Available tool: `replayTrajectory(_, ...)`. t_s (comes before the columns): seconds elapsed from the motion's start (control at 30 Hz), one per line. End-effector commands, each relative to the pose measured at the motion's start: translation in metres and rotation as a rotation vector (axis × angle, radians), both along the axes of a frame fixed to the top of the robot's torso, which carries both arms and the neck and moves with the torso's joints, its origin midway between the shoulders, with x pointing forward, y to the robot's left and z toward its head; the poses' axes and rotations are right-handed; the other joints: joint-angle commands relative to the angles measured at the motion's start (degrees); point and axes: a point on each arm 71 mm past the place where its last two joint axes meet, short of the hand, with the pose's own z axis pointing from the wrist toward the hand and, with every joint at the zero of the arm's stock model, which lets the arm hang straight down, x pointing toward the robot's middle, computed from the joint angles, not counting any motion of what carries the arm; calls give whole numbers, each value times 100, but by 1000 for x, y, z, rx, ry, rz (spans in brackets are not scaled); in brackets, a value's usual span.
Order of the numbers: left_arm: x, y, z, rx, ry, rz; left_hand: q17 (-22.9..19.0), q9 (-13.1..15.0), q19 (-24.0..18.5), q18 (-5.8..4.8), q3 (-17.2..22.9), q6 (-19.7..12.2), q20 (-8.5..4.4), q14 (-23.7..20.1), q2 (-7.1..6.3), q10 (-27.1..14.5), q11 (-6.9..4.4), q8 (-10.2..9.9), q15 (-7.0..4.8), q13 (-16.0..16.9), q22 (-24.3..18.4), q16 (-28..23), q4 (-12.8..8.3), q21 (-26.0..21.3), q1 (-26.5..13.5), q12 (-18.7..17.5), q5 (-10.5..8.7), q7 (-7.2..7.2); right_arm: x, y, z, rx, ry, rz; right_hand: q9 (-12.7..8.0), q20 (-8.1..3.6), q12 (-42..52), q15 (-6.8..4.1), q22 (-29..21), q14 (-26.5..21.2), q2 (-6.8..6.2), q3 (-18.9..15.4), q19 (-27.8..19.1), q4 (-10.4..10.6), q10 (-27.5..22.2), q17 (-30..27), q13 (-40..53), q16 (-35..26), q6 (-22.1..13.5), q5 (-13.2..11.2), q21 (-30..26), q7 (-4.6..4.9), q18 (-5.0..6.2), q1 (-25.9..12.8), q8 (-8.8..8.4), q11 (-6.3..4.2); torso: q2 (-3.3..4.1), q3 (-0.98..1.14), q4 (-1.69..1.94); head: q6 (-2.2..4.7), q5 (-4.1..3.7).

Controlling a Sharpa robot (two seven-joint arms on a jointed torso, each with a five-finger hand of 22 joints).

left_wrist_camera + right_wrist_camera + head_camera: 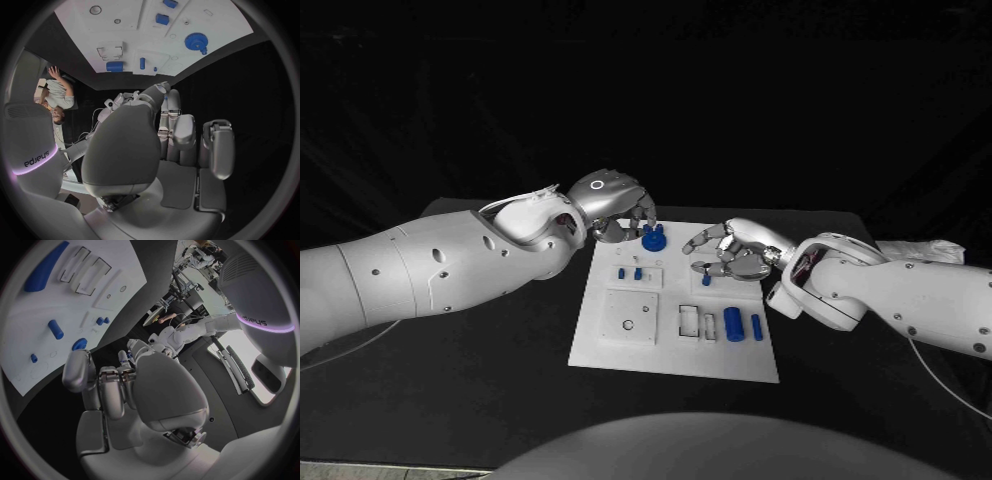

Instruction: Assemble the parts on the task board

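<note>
White task board (625,350) lies in the middle of the black table (488,380); both hands are over its far end.

Left hand (615,205): over the board's far left corner, fingers curled downward. In the left wrist view the thumb and nearest fingers (184,132) reach out from the palm, tips close together; whether they hold a part, I cannot tell. A blue gear-shaped part (655,240) stands on the board just beside these fingers; touching or apart, I cannot tell.

Right hand (733,250): over the board's far right edge, fingers bent inward above a small blue part (707,280) on the board. In the right wrist view the fingers (109,390) are curled together; no part visible in them. Contact with the small part cannot be told.

Other parts on the board:
- two small blue pegs (629,272) near the left edge, behind a raised white square block (630,318) with a round hole
- a thick blue cylinder (733,323) and a thin blue pin (757,327) side by side near the right edge
- rectangular slots (692,321) just left of the cylinder
</note>
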Motion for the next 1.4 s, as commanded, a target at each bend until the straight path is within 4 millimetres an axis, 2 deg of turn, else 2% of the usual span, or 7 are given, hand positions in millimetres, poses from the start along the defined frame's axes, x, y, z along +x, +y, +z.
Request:
replayTrajectory(0.03,-3,-2,4,-22,-31,-16,220,32,440,-55,34,-39,52,55,36,476,-134,53,1,6722,1409,120,21,32,11,4109,35,-5,0,4,-3,-8,28,22,-19,25,26,31,842,609,-35,39,3,6,606,1505,844,20,-13,-21,19,30,21,-29,-53,33,2,-4,-4,0,8)
replayTrajectory(0.33,-9,-3,5,-28,-35,-30,328,76,420,-49,75,-68,66,-6,20,238,-123,86,12,6686,1400,177,47,8,8,4020,35,1,3,11,-8,-19,70,29,-325,4,26,3,852,609,-148,253,28,-36,606,1505,844,20,-276,-35,56,34,16,-116,-415,-1,1,0,-7,0,-31)
replayTrajectory(0.5,-13,-4,7,-41,-36,-43,382,87,426,-52,80,-65,69,-11,11,274,-120,96,13,6764,1405,202,49,22,10,4102,36,-2,6,14,-11,-27,84,36,-640,-23,26,-31,855,609,-183,334,39,-85,606,1505,844,20,-924,-44,71,-20,15,-155,-670,-47,4,0,-6,0,-42)
replayTrajectory(0.73,-19,-6,8,-56,-26,-49,867,102,414,-54,125,-28,106,-62,-41,-203,-149,77,-7,6966,1408,448,101,39,0,4280,0,-79,8,17,-12,-32,93,39,-691,-31,26,-41,856,609,-186,354,41,-97,606,1505,844,20,-1009,-45,74,-37,14,-167,-708,-59,2,-1,-1,0,-31)
replayTrajectory(0.83,-19,-6,8,-61,-13,-48,1372,81,415,-57,111,23,96,51,-51,-343,-159,27,-22,7090,1412,721,134,57,-27,4439,-34,-103,8,18,-13,-32,94,39,-710,-35,26,-47,855,609,-188,362,40,-103,606,1505,844,20,-1033,-48,72,-53,15,-173,-722,-70,1,-2,-3,0,-32)
replayTrajectory(1.03,-20,-6,7,-68,14,-48,1952,30,415,-60,43,127,53,192,-46,283,-189,-96,-21,7552,1415,1021,122,77,-5,5048,-68,-143,9,20,-13,-28,99,41,-753,-47,26,-63,855,609,-192,379,40,-115,606,1505,844,20,-1103,-50,73,-84,15,-185,-753,-93,0,-1,-6,0,-36)
replayTrajectory(1.4,-22,-8,6,-78,46,-52,1952,15,362,-41,60,144,56,139,-31,-621,-177,-157,-9,7195,1390,1007,139,10,5,4681,-72,-117,9,23,-14,-10,108,43,-853,-158,26,-196,853,609,-220,480,35,-234,606,1505,844,20,-1121,-42,68,-300,21,-192,-817,-264,4,-2,-8,0,-44)
